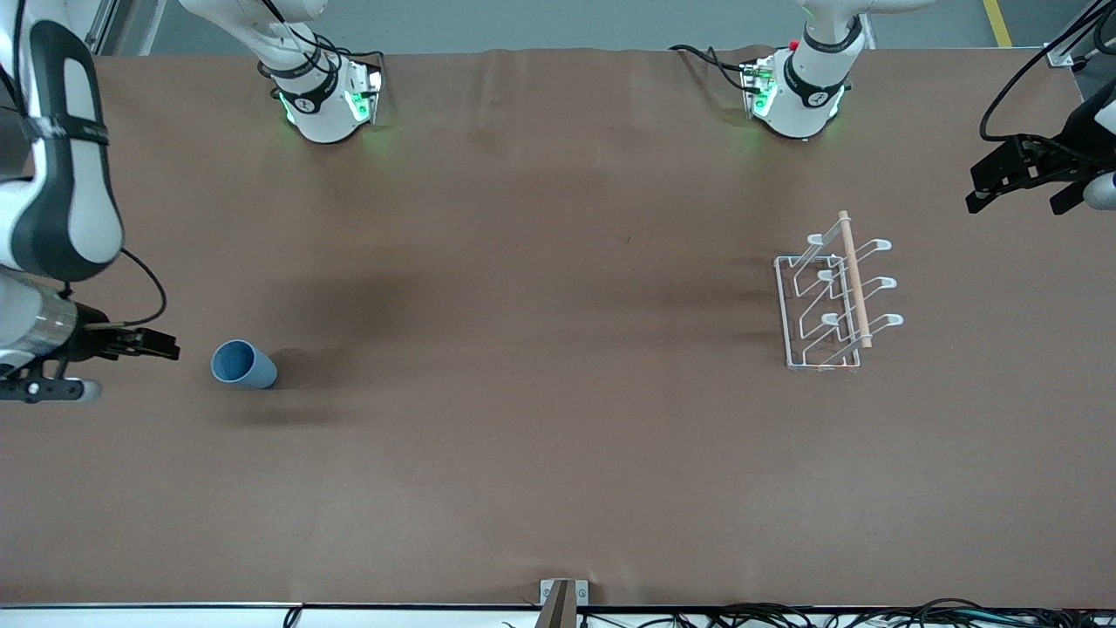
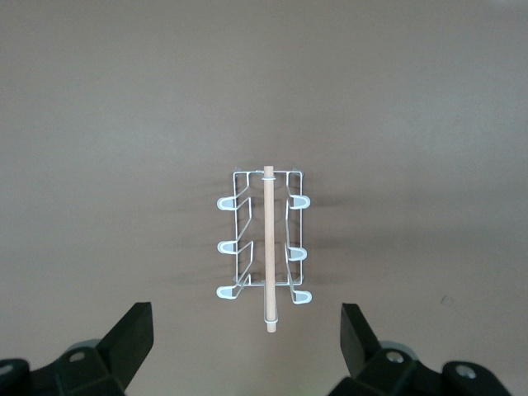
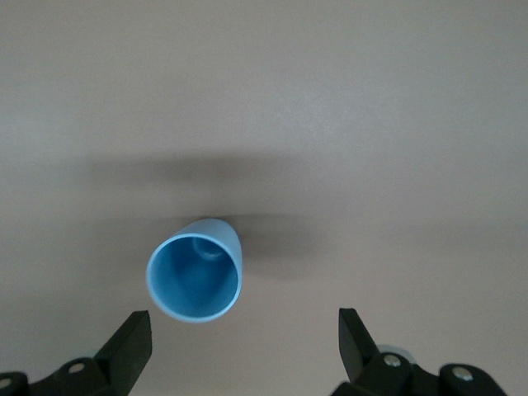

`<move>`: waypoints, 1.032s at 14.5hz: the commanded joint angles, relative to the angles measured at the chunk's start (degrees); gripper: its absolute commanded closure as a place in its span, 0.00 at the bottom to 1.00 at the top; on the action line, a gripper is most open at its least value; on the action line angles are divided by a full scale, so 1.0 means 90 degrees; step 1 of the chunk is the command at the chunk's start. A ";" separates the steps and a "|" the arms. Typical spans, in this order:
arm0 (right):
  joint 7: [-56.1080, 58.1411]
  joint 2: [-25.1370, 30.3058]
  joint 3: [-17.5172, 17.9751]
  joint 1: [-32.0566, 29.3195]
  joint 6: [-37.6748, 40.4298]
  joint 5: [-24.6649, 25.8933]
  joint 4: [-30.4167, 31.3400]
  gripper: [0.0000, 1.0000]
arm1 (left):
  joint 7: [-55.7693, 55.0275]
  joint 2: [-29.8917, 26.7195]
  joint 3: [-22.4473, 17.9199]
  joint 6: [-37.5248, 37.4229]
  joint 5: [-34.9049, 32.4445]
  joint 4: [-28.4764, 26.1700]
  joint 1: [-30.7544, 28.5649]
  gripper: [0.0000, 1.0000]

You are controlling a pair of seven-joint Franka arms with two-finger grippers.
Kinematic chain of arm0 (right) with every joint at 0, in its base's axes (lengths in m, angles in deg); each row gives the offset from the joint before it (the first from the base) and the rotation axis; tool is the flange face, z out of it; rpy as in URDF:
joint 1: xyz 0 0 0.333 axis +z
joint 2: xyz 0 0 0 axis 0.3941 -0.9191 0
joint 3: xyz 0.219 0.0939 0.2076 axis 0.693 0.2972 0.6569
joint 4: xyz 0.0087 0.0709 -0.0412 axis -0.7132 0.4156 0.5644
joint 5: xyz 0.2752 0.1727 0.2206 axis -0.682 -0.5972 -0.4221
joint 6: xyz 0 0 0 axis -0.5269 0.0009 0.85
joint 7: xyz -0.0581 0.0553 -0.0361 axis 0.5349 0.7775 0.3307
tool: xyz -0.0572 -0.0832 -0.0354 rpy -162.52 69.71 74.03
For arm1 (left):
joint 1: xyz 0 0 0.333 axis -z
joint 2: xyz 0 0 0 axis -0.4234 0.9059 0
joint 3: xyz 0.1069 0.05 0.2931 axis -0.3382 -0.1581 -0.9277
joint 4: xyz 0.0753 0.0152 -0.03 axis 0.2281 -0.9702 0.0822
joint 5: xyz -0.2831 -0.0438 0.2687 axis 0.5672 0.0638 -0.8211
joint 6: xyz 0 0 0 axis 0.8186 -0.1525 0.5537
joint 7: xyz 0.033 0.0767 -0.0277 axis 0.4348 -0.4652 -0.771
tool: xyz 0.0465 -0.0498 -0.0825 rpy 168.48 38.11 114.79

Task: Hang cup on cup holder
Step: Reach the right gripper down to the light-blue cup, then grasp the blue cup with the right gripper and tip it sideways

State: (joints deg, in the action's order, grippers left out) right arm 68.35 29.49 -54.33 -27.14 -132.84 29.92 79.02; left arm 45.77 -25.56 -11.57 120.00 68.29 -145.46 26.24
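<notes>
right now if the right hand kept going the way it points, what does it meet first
Probably the cup: it sits just ahead of the open right hand, slightly off centre, nothing between. Depth is unclear, so it might meet bare table first.

Both arms cropped at frame edges (upper links unseen); bases partly cut.

Even, diffuse overhead light covers the brown table in the front view, with no glare and only broad, soft-edged shadows: dark patches lie beside the cup toward the left arm's end and faint bands run from the cup holder toward the right arm's end. Green indicator lamps cast a small glow on the cloth at both arm bases. The wrist views are paler and lower in contrast, their corners slightly dimmer, the tabletop sharp and the dark fingers at the frame edge a little soft
</notes>
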 commanded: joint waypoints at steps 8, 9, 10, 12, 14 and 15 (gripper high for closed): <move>0.0283 -0.0328 0.0056 0.0163 -0.2479 -0.0040 0.1649 0.00 | 0.0029 -0.0094 0.0029 -0.0065 -0.0061 -0.0076 0.0005 0.00; 0.0517 -0.0339 0.0056 0.0144 -0.2490 -0.0039 0.1650 0.00 | 0.0029 -0.0084 0.0029 -0.0055 -0.0061 -0.0076 0.0005 0.00; 0.0596 -0.0349 0.0056 0.0076 -0.2500 -0.0039 0.1659 0.00 | 0.0029 -0.0074 0.0029 -0.0055 -0.0071 -0.0066 0.0005 0.00; 0.0607 -0.0446 0.0066 0.0084 -0.2655 -0.0039 0.1718 0.02 | 0.0020 -0.0084 0.0029 -0.0055 -0.0071 -0.0066 0.0014 0.00; 0.0607 -0.0505 0.0066 0.0104 -0.2919 -0.0039 0.1864 0.14 | 0.0020 -0.0084 0.0039 -0.0065 -0.0061 -0.0076 0.0015 0.00; 0.0607 -0.0505 0.0066 0.0104 -0.2891 -0.0049 0.1864 0.27 | 0.0020 -0.0084 0.0039 -0.0065 -0.0061 -0.0076 0.0024 0.00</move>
State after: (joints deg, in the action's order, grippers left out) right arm 72.79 24.66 -54.08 -25.90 -157.42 29.96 94.30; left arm 45.77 -25.56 -11.50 119.73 68.29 -145.62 26.41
